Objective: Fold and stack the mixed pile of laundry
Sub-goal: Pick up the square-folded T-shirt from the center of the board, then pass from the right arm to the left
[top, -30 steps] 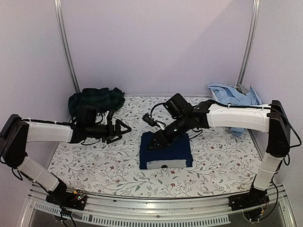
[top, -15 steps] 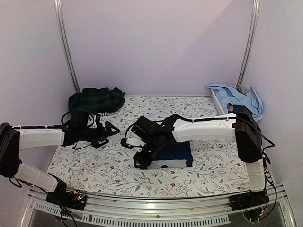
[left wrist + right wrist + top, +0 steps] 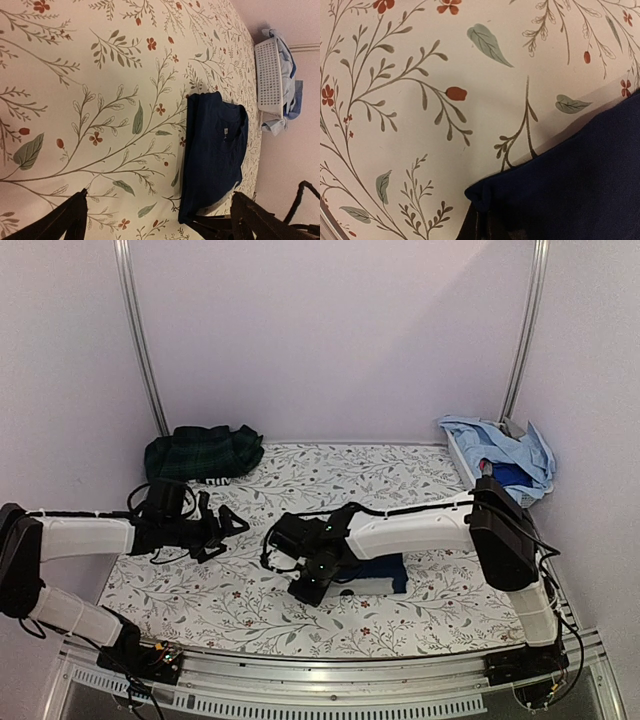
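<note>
A folded navy T-shirt (image 3: 385, 568) lies on the floral sheet (image 3: 250, 600) near the middle. My right gripper (image 3: 308, 586) reaches across to its near left corner, and in the right wrist view it (image 3: 482, 210) is shut on the bunched corner of the navy T-shirt (image 3: 570, 190). My left gripper (image 3: 225, 525) hovers open over the sheet to the left. Its fingers (image 3: 70, 220) stand wide apart, and the navy T-shirt (image 3: 215, 150) lies beyond them. A dark green plaid piece (image 3: 203, 452) sits at the back left. Light blue shirts (image 3: 500, 445) are heaped at the back right.
The light blue shirts spill over a white perforated basket (image 3: 271, 75) at the back right edge. Metal uprights (image 3: 140, 340) frame the back wall. A metal rail (image 3: 320, 675) runs along the near edge between the arm bases.
My right gripper swung from over the navy T-shirt to its near left corner and closed there. My left arm drew back a little to the left, still open.
</note>
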{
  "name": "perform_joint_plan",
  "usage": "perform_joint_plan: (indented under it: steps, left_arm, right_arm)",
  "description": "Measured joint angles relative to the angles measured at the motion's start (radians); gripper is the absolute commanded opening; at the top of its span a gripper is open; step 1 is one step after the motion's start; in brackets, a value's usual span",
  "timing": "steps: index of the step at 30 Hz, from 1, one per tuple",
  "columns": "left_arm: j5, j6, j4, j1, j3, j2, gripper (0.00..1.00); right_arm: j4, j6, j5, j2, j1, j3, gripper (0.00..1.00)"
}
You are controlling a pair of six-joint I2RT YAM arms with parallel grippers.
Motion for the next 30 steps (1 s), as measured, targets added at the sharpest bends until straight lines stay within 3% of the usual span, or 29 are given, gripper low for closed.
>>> perform_joint_plan:
  steps: [11, 18, 30]
  left_arm:
    - [0.040, -0.080, 0.087, -0.021, -0.042, 0.039, 1.00]
    - [0.094, -0.208, 0.228, -0.063, -0.038, 0.185, 1.00]
    - [0.145, -0.359, 0.398, -0.190, 0.138, 0.416, 1.00]
  right_arm:
    - [0.102, -0.010, -0.028, -0.077, -0.029, -0.089, 0.00]
    - [0.192, 0.007, -0.112, -0.151, -0.083, -0.125, 0.00]
    - [0.267, 0.044, -0.164, -0.189, -0.101, -0.158, 0.00]
